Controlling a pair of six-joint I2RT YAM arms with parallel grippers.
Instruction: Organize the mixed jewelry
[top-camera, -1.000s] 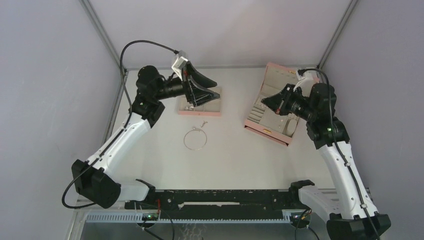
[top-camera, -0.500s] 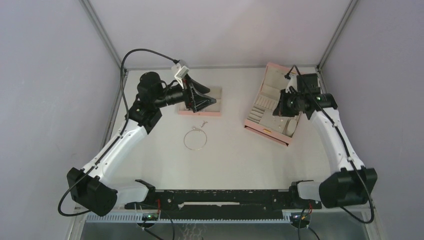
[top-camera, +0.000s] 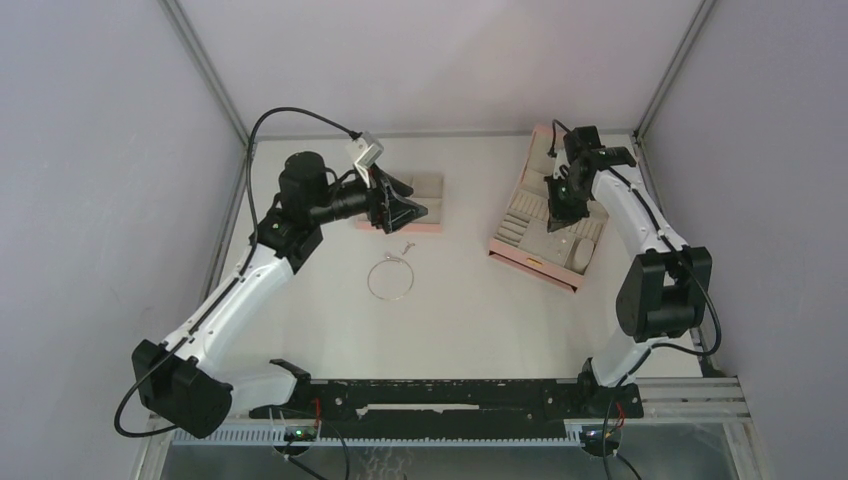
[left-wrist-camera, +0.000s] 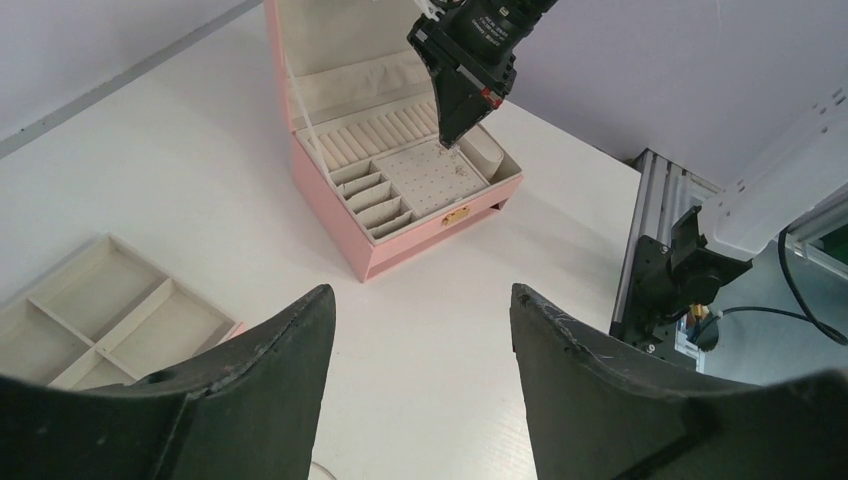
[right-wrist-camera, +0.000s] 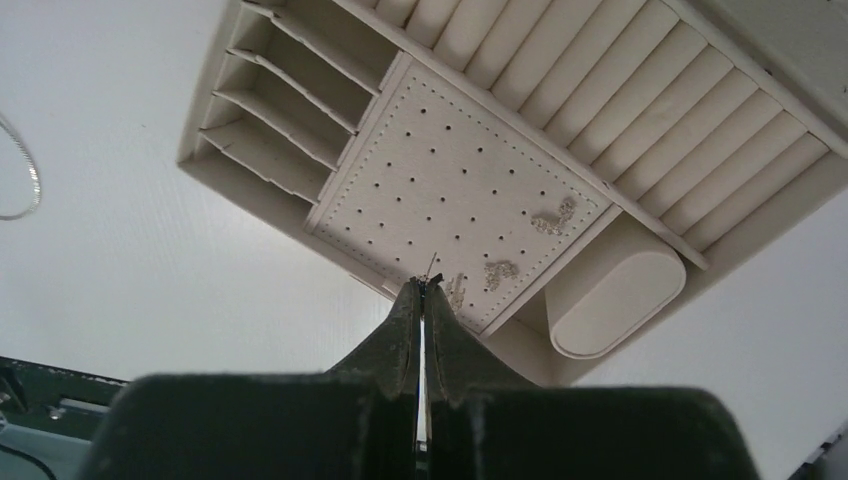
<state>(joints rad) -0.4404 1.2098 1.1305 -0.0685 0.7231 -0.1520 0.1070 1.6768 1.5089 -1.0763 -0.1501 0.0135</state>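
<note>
**Hoop lies loose on the table; studs sit on the box's pad**

On the white table (top-camera: 480, 320), the open pink box (top-camera: 536, 263) stands right and the pink compartment tray (top-camera: 428, 187) slightly left of centre. The left gripper (top-camera: 404, 211) hangs over the tray's near edge, released, with nothing between its spread jaws. The right gripper (right-wrist-camera: 422, 290) is clenched tight over the box's perforated pad (right-wrist-camera: 450, 160). A thin pin shows at its tips; I cannot tell whether it is gripped. The wire hoop (top-camera: 390, 279) lies flat near the tray, with a tiny silver piece (top-camera: 406, 246) just beyond it. Three glittering studs (right-wrist-camera: 555, 217) rest on the pad's right corner.
</note>
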